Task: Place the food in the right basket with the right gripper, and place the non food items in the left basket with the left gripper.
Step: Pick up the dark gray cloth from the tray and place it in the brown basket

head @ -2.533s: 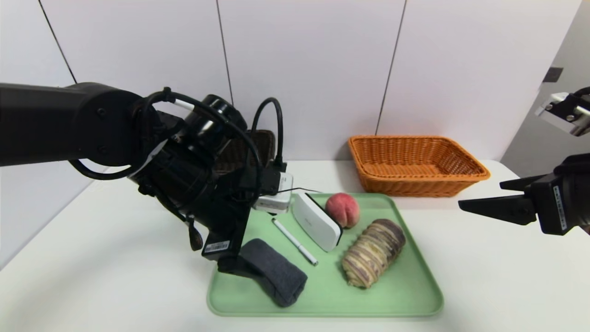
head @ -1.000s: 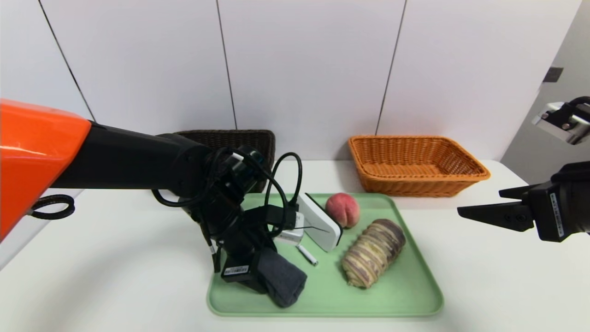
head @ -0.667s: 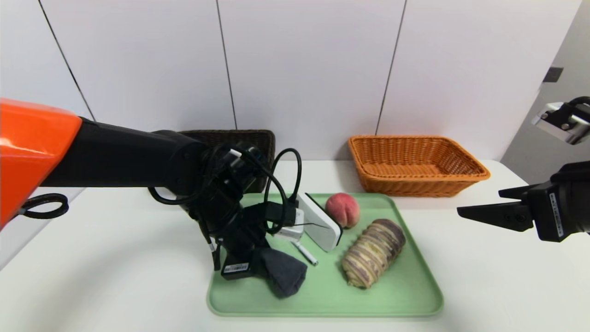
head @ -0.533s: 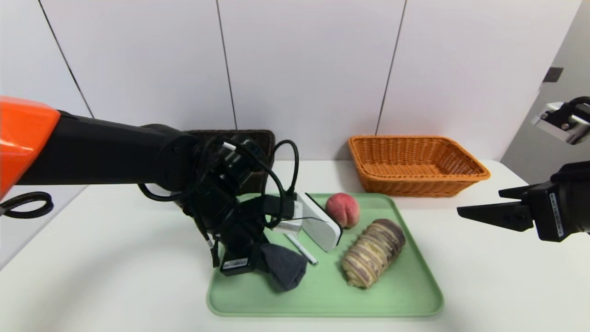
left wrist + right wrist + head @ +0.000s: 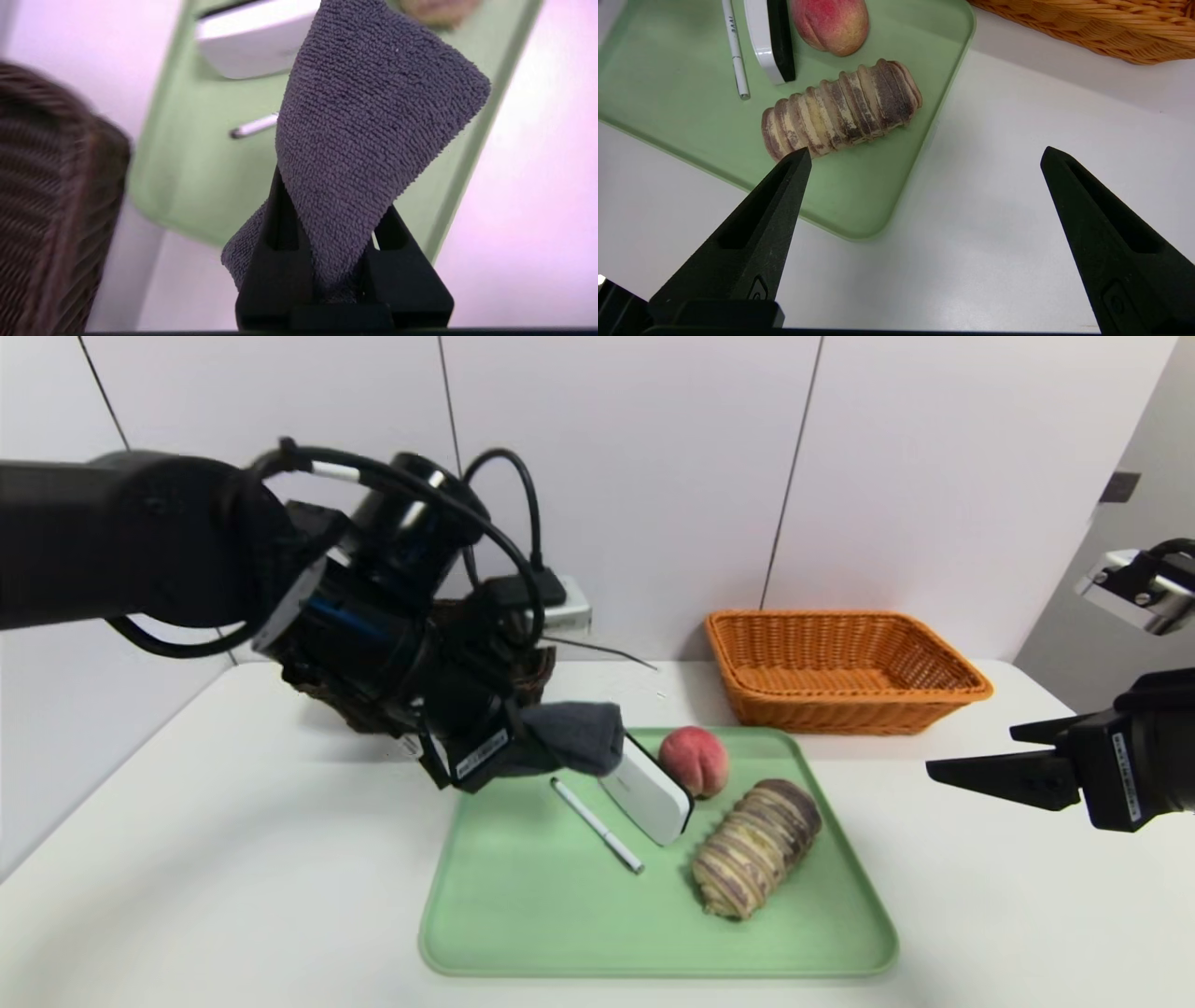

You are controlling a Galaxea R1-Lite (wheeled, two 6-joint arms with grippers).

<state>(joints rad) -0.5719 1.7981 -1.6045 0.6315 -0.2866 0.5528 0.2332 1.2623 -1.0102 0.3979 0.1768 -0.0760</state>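
1. Bread roll — striped, lying on the green tray; white pen beside the white block.
2. Right gripper — parked over the counter, right of the tray, jaws wide open.
3. Left gripper — above the tray's far-left part, jaws gripping the grey cloth.
4. Peach — on the tray, near the block.
5. Orange-tan basket and dark basket — behind the tray.

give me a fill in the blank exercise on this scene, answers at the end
The left claw is clamped on the rolled grey ____.
The right claw stands ____, over the bare white table beside the tray.
The round pink-red fruit lying on the tray is a ____.
The colour of the wicker basket on the robot's right is ____.

Missing words, in order: cloth; open; peach; orange.
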